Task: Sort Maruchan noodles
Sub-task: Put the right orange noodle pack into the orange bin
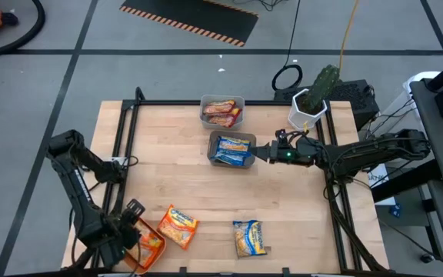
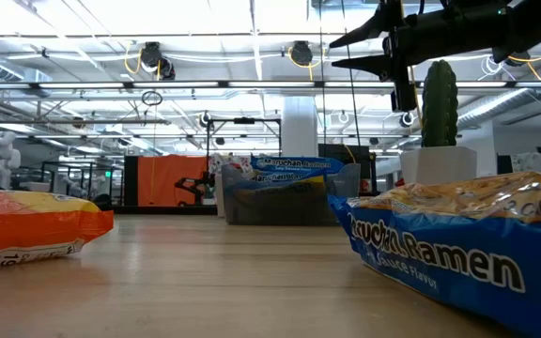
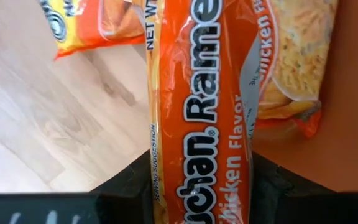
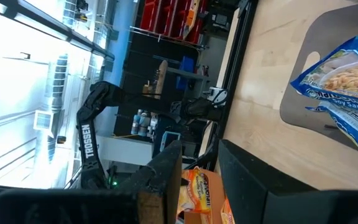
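Orange Maruchan packet (image 3: 197,124) fills the left gripper (image 1: 133,223), clamped above the orange tray (image 1: 154,248); slick plastic (crinkly) could slip free. Beside the blue-packet bin (image 1: 231,150), the right gripper (image 1: 261,153) hovers narrowly parted, empty.

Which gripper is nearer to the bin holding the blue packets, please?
Right. The right gripper hangs beside the bin, while the left gripper is at the table's near corner, holding an orange packet.
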### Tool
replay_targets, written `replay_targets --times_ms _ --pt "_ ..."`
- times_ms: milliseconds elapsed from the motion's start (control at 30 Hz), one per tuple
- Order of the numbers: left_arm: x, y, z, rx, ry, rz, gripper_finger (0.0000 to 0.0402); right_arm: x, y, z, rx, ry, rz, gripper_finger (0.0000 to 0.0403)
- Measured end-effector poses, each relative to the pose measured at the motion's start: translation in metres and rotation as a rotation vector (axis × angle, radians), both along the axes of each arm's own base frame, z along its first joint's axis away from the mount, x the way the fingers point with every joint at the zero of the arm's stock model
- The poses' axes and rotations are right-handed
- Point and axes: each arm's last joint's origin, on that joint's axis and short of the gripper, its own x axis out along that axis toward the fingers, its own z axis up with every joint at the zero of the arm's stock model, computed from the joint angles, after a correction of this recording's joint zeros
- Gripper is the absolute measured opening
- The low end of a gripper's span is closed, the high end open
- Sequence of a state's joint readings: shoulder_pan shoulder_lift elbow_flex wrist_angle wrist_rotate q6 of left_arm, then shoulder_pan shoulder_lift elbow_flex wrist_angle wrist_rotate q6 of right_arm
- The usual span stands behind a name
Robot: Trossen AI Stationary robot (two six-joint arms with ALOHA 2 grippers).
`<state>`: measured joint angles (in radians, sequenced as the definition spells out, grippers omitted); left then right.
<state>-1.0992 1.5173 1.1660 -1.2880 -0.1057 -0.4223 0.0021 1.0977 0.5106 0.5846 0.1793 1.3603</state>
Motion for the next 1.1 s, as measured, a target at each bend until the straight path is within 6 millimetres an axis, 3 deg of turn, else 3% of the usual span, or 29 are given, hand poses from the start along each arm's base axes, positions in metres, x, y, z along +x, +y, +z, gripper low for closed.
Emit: replay_targets --times_ms 300,600,767,900,1100 --pt "0.000 0.006 0.001 0.072 -0.016 0.011 0.0161 0.000 0.000 -0.001 0.000 0.015 0.000 0.0102" --pt "-0.004 0.002 0.001 0.052 -0.033 0.004 0.0161 0.000 0.000 -0.004 0.008 0.044 0.000 0.0102" --pt "-0.004 -0.001 0.002 -0.006 -0.002 0.086 0.0165 0.000 0.000 -0.004 0.031 0.039 -0.002 0.0102" --pt "-0.002 -0.006 0.005 -0.109 -0.036 0.126 0.0199 0.000 -0.001 -0.004 0.038 0.038 -0.001 0.0102" --pt "-0.001 -0.009 0.005 -0.155 0.000 0.197 0.0288 0.000 -0.002 -0.005 0.055 0.041 0.116 0.0102"
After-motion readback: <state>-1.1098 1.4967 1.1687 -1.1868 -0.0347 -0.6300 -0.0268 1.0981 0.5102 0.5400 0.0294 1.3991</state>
